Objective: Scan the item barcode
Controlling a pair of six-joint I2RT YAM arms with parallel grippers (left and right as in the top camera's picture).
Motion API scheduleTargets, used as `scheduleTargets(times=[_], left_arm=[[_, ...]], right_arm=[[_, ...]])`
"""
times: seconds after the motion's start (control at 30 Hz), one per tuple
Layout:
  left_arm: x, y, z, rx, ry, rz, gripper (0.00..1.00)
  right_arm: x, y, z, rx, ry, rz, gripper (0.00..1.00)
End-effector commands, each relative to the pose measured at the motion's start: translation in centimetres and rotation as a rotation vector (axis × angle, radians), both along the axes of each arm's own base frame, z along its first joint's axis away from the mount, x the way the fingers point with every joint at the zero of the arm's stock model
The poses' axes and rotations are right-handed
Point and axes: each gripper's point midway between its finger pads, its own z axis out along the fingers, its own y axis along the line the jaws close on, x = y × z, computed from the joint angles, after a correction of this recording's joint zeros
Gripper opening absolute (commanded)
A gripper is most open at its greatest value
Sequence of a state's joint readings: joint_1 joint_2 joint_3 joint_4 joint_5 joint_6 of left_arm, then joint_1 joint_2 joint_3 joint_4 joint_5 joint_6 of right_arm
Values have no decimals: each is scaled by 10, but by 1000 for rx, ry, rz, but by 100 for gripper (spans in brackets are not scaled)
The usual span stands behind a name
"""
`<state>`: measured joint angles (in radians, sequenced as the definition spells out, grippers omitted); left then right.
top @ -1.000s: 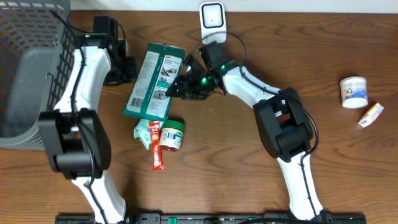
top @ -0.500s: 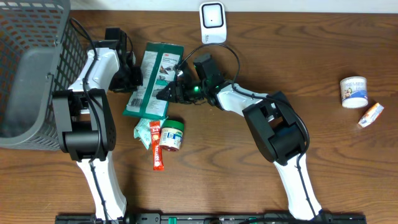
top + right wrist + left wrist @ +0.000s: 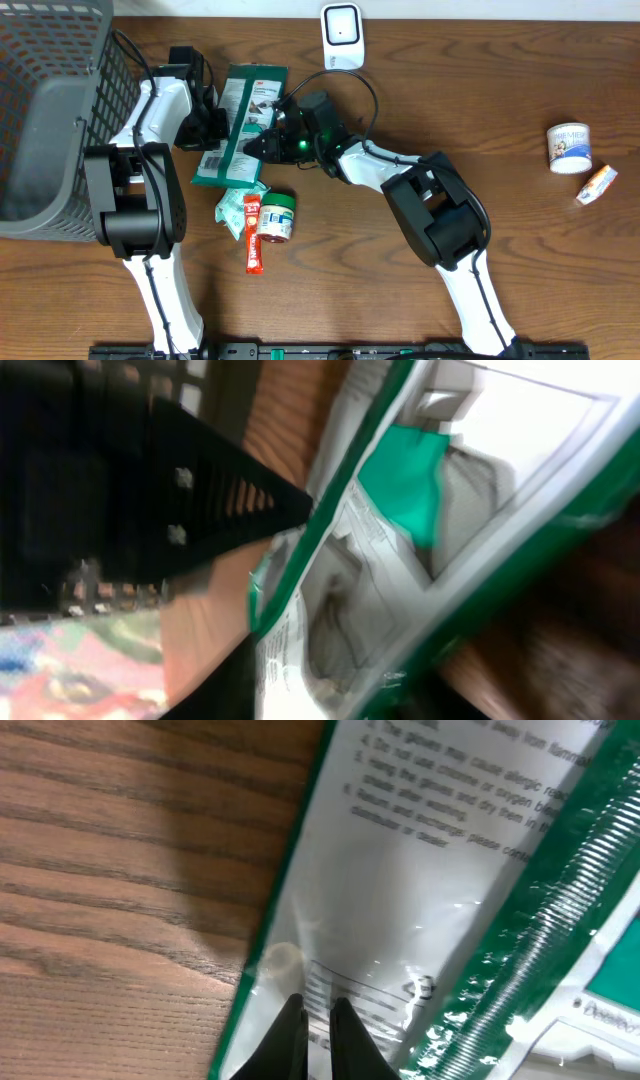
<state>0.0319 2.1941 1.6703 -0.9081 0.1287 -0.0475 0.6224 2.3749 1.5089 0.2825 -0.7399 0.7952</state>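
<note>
Right arm swung further left over the last second, carrying the right tool (image 3: 258,145) from the packet's right edge onto its face. The packet (image 3: 240,100) slid a little left with it, toward the left tool (image 3: 218,128). The left arm folded in beside the basket and then held.

Desk (image 3: 560,260): brown wood grain, carrying everything noted.

Basket (image 3: 40,60): grey mesh, at the far left corner, just beside the left arm.

Packet: flat, green-bordered, printed white panel. It lay on the desk between the two tools, slightly tilted, near the scanner but not under it. In the left wrist view the packet (image 3: 440,900) showed glossy film and lines of print over the desk (image 3: 120,870).

Scanner (image 3: 342,28): white, at the far edge, just right of the packet's top.

Left tool (image 3: 315,1035): jaws narrow, closed together, tips against the packet's film near its left border. No grip on anything could be made out.

Right tool: over the packet's right half. In the right wrist view the packet (image 3: 420,560) ran along a dark finger, blurred. The jaws stood partly open. Could not tell whether they held the packet.

Small items below the packet, touching one another: sachet (image 3: 230,212), jar (image 3: 277,218) with green lid, red tube (image 3: 253,240).

Well apart at the right edge: white tub (image 3: 570,147), small tube (image 3: 597,185) just beside it.
</note>
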Motion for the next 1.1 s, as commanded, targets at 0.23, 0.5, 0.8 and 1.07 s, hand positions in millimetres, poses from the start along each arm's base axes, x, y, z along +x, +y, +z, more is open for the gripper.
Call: scheduleTargets(times=[0.23, 0.5, 0.8, 1.07], left_arm=[[16, 2, 38, 3, -105, -9, 7], [11, 5, 246, 20, -631, 56, 8], [-80, 41, 401, 113, -1042, 353, 9], [-97, 72, 400, 203, -1026, 532, 15]], right_arm=[[-11, 7, 31, 86, -187, 157, 1], [-37, -31, 87, -129, -486, 326, 1], [-79, -67, 168, -206, -785, 486, 1], [-69, -117, 220, -531, -1164, 477, 1]])
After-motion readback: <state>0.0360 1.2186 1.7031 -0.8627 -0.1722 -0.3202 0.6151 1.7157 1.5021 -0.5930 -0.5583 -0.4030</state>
